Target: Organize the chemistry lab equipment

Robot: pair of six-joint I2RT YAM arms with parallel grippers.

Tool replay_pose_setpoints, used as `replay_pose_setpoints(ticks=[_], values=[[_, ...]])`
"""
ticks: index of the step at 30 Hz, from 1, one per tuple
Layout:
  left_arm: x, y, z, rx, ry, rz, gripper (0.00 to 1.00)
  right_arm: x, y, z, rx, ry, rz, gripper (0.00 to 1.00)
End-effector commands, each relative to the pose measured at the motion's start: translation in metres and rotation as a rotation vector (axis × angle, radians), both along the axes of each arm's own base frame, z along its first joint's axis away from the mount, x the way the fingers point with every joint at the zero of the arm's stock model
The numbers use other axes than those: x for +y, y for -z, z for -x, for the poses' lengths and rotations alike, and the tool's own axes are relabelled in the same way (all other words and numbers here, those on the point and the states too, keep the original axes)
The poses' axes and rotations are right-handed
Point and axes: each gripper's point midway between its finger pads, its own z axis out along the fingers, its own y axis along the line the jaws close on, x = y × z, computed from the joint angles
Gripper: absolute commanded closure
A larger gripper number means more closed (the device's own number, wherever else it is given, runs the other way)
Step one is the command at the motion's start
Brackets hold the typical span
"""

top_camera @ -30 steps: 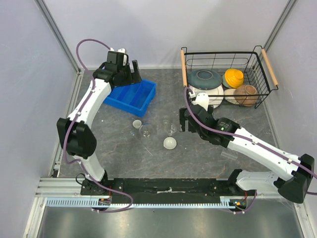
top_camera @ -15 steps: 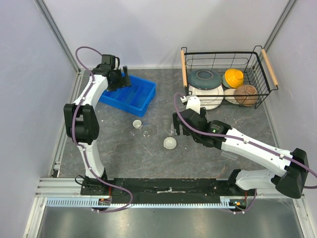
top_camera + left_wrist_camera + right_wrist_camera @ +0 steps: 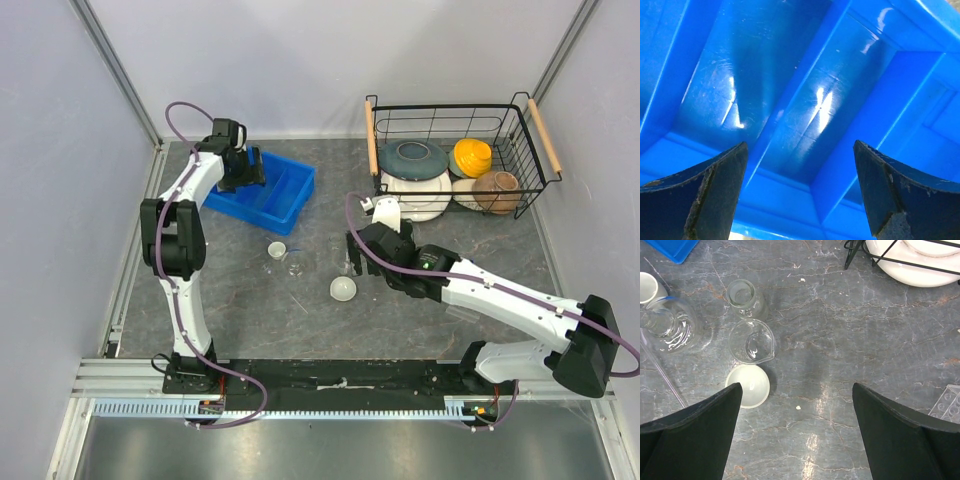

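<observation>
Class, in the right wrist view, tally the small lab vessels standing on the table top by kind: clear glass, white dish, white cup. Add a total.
Clear glass vessels: 3
White round dish: 1
Tiny white cup: 1
Total: 5

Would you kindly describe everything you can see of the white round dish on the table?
The white round dish is small, plain and matte, seemingly ceramic or plastic, and looks empty. It rests on the grey marbled table, right beside a clear spouted beaker; whether their rims touch is unclear. The right end effector hovers open nearby, one finger hiding a bit of the dish's rim in the wrist view. Nothing grips it.
</observation>
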Motion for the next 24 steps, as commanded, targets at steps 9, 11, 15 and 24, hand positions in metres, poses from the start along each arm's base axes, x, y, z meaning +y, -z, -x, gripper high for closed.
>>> replay_pose_setpoints(ticks=[9, 11, 15, 24], values=[[0.016, 0.012, -0.010, 0.000, -0.007, -0.083, 0.14, -0.004, 0.006, -0.001, -0.024, 0.030, -0.019, 0.02], [0.016, 0.016, -0.005, 0.016, -0.020, -0.077, 0.16, -0.004, 0.007, 0.001, -0.020, 0.029, -0.027, 0.02], [0.016, 0.025, 0.003, 0.043, -0.056, -0.065, 0.27, -0.008, 0.005, 0.003, -0.024, 0.037, -0.044, 0.02], [0.013, 0.032, 0.022, 0.078, -0.091, -0.053, 0.50, -0.015, 0.006, 0.012, -0.017, 0.044, -0.080, 0.02]])
